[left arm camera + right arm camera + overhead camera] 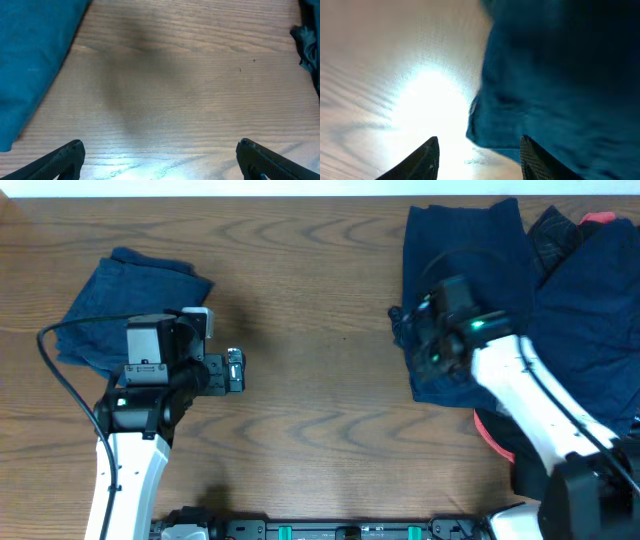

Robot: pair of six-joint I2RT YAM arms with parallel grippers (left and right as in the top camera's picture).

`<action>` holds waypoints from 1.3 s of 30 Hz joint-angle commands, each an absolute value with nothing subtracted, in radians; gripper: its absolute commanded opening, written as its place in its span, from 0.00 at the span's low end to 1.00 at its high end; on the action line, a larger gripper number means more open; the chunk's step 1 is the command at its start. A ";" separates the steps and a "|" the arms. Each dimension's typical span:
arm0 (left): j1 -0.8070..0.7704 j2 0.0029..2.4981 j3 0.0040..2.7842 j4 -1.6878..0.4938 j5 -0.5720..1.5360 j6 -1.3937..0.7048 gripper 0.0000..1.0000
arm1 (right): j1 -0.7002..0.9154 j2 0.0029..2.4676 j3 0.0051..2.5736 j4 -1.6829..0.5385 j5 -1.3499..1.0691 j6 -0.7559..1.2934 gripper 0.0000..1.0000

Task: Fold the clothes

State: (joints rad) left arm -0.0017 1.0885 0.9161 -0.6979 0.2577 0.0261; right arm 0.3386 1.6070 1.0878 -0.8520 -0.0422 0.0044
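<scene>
A folded blue garment (120,300) lies at the left of the table; its edge shows in the left wrist view (30,60). My left gripper (234,370) is open and empty over bare wood to its right (160,160). A dark navy garment (465,260) lies spread at the right, next to a heap of dark clothes (590,320). My right gripper (410,330) is open at the navy garment's left edge; in the right wrist view the cloth edge (540,90) lies between and past the open fingers (480,155).
A red garment (490,435) peeks out under the heap at the lower right, and another red bit (600,218) shows at the top right. Bare wooden table (320,330) lies between the two arms.
</scene>
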 commanded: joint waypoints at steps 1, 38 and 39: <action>0.001 1.090 0.934 -0.695 0.274 0.021 0.98 | 0.382 1.644 1.021 -0.815 0.034 0.072 0.50; 0.001 1.090 0.934 -0.695 0.274 0.021 0.98 | 0.727 1.670 1.415 -0.585 -0.099 -0.032 0.39; 0.001 1.090 0.934 -0.695 0.278 0.021 0.98 | 0.727 1.670 1.415 -0.576 -0.033 -0.004 0.47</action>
